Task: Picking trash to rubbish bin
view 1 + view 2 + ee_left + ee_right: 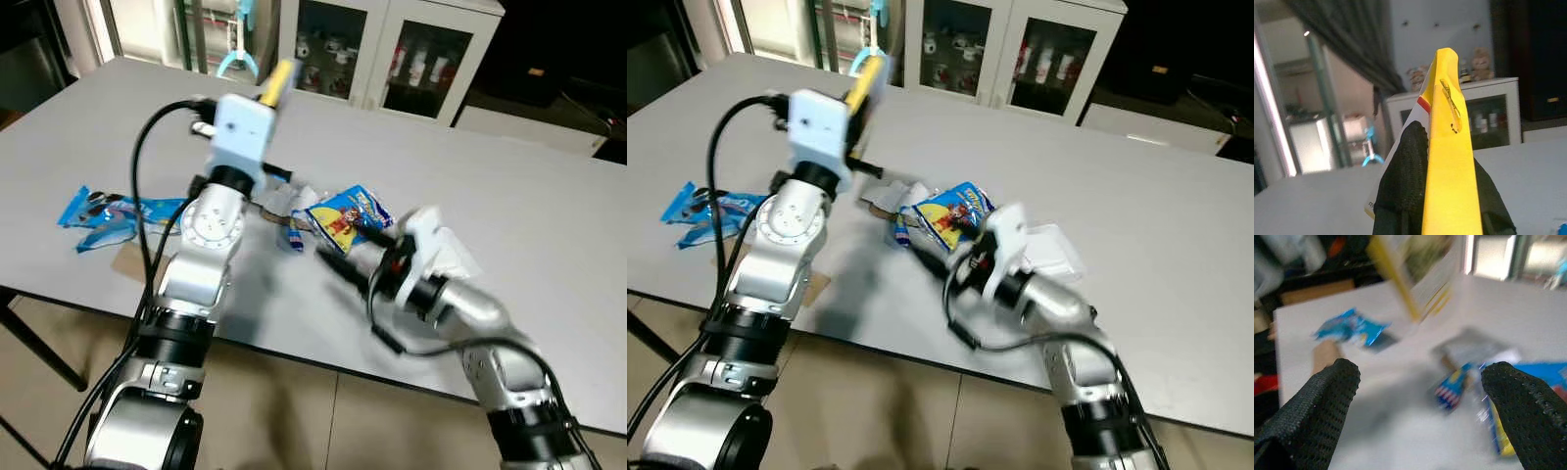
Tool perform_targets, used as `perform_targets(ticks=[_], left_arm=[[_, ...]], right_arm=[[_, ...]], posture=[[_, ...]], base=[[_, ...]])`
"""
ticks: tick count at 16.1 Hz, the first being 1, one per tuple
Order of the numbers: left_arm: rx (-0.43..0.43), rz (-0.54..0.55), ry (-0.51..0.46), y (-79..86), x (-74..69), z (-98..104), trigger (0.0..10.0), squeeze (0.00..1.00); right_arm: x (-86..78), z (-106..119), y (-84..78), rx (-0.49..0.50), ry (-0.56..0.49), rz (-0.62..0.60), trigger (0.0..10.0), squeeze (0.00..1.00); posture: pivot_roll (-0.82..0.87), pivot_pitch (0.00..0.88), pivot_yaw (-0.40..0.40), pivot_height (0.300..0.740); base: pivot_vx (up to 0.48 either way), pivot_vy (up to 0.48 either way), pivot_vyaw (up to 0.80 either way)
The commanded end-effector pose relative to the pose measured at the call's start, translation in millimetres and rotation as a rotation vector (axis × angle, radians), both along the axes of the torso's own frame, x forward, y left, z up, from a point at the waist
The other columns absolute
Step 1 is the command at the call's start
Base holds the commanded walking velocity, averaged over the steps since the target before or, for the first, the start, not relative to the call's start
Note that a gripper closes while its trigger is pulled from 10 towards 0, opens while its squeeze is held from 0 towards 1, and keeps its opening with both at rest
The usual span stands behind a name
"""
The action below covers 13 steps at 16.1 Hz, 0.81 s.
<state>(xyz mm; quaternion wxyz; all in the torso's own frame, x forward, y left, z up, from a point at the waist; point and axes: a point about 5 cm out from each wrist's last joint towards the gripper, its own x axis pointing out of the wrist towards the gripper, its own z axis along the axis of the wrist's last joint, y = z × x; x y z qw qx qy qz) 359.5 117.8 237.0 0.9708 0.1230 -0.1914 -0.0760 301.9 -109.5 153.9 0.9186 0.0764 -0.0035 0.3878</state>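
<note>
Yellow packet [1449, 161] with white-and-red edge, pinched by black mesh fingers [1403, 186]. Blue-yellow cartoon snack bag [348, 217], light blue wrappers [103, 217], brown cardboard scrap [132, 259] on pale grey table [509, 186].

Head pair looking steeply down from close above on the grey table [509, 196], cabinet [392, 54] at 12 o'clock. Wrist views aimed along fingers, sharing that tabletop.

worktop [509, 196]: grey, wide | near left edge: blue wrapper [103, 217], brown card piece [129, 260] | middle: blue-yellow snack packet [345, 217], crumpled paper [284, 201], small blue wrapper [295, 235]
</note>
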Motion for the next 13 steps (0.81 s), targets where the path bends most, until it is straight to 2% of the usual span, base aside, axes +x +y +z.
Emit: perform_targets(ticks=[1, 2, 5, 8, 10, 13], left_arm=[[-0.05, 0.032, 0.015, 4.9, -2.1, -3.8, 10.0, 0.0], [-0.072, 0.068, 0.034, 12.0, -3.5, -11.0, 10.0, 0.0], [-0.116, 0.084, 0.016, 16.2, -7.6, -12.0, 10.0, 0.0], [-0.156, 0.093, -0.072, 16.1, -9.6, 3.5, 10.0, 0.0], [-0.173, 0.124, -0.071, 17.3, -7.3, 3.1, 10.0, 0.0], [-0.18, 0.105, -0.089, 14.2, -8.5, 5.2, 10.0, 0.0]], right_arm=[[14.1, 11.3, -14.0, 0.017, -0.049, -0.151, 10.0, 0.0], [26.7, 24.8, -24.7, 0.05, -0.1, -0.312, 10.0, 0.0], [37.3, 46.4, -36.2, 0.111, -0.18, -0.503, 10.0, 0.0], [42.2, 55.3, -34.7, 0.155, -0.226, -0.58, 10.0, 0.0], [46.9, 55.6, -38.6, 0.13, -0.247, -0.687, 10.0, 0.0], [50.1, 55.6, -47.4, 0.119, -0.251, -0.765, 10.0, 0.0]], posture=[[-0.05, 0.02, -0.115, 0.74], [-0.05, 0.025, -0.117, 0.74], [-0.05, 0.033, -0.116, 0.74], [-0.04, 0.035, -0.115, 0.74], [-0.04, 0.031, -0.108, 0.74], [-0.04, 0.03, -0.107, 0.74]], base=[[0.0, 0.0, 0.0], [0.0, 0.0, 0.0], [0.0, 0.0, 0.0], [0.0, 0.0, 0.0], [0.0, 0.0, 0.0], [0.0, 0.0, 0.0]])
